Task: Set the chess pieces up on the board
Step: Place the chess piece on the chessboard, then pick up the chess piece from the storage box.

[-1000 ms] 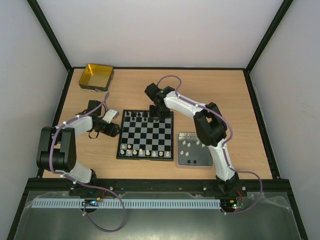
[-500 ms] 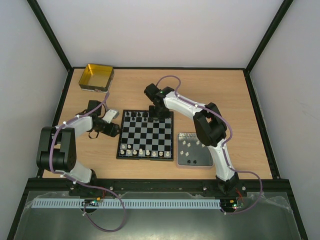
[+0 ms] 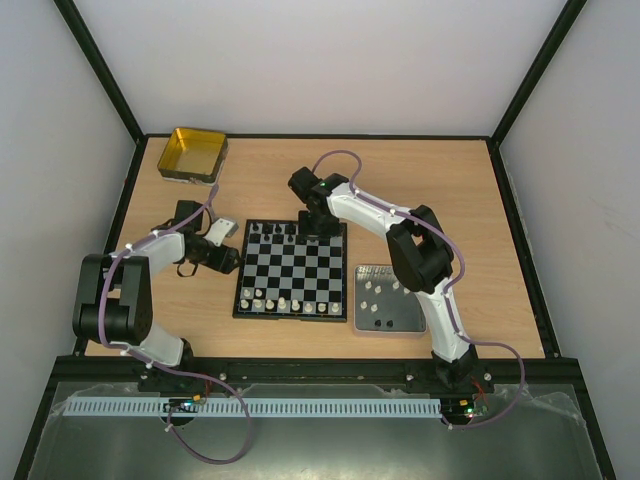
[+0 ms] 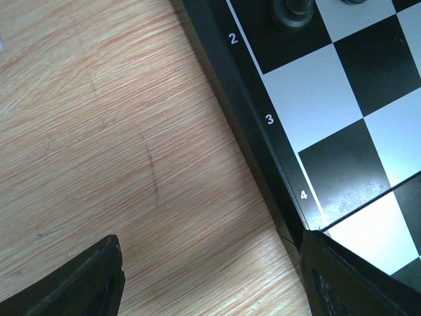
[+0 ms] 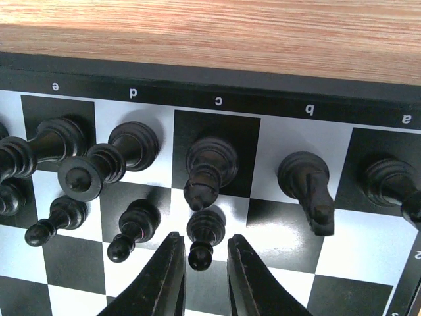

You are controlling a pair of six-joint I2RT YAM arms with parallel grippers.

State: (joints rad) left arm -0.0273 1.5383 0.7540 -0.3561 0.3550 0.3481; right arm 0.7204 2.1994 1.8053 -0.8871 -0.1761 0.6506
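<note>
I had the right gripper [image 5: 202,238] at the far edge of the board [image 3: 295,270], low over the black side. Its fingers stood slightly apart on either side of a black pawn [image 5: 204,227], which stood on the c file just in front of the black back row [image 5: 210,158]. A sliver of gap showed, so I judged the pawn set down rather than clamped. That made this the placing step for the black pawns, with two more standing beside it toward the e file.

Next I would need to lift straight up without tipping it. Then I would go to the grey tray [image 3: 405,318] at the board's right edge, where several pieces [image 3: 378,290] lay. The left gripper [image 4: 217,270] hung empty, fingers wide apart, over the worktop [image 4: 99,131] at the board's left edge.

The border read e, d, c, b, a along the far side and 2, 3, 4 down the left. I saw no brand.
</note>
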